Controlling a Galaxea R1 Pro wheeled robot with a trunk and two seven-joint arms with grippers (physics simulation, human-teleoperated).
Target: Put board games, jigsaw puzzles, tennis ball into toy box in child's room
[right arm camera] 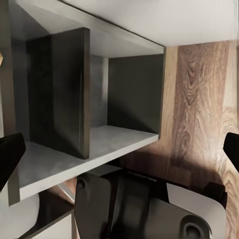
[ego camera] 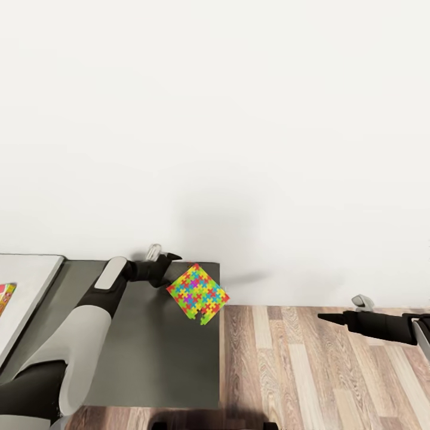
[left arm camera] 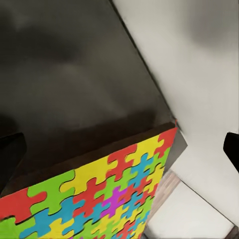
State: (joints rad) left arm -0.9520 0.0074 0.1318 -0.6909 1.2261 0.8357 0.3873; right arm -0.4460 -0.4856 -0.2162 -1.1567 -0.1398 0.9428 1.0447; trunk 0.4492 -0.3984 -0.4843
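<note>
1. Far left edge of head view: the light grey wing of the desk (ego camera: 30,280) has a board game (ego camera: 6,297) lying flat on it, orange-red, cut off by the frame.
2. Next over, the dark grey wing (ego camera: 149,352) carries your left arm, stretched toward its far edge by the white wall (ego camera: 239,119).
3. Your left end effector (ego camera: 162,267) sits at the far edge of the dark wing, touching or just beside the near-left corner of the jigsaw puzzle (ego camera: 197,293); in the left wrist view its fingertips (left arm camera: 10,154) stand apart at both frame edges, open, the puzzle's edge between them.
4. The jigsaw puzzle (left arm camera: 94,194) lies flat at the dark wing's far right corner, turned diamond-wise, one corner overhanging the right edge.
5. Right of the desk: wood-plank floor (ego camera: 310,370).
6. Your right end effector (ego camera: 334,318) hangs over the floor, well apart from the desk. Right wrist view shows its fingertips (right arm camera: 11,154) spread wide, open, empty, looking at dark shelf compartments (right arm camera: 89,99).
</note>
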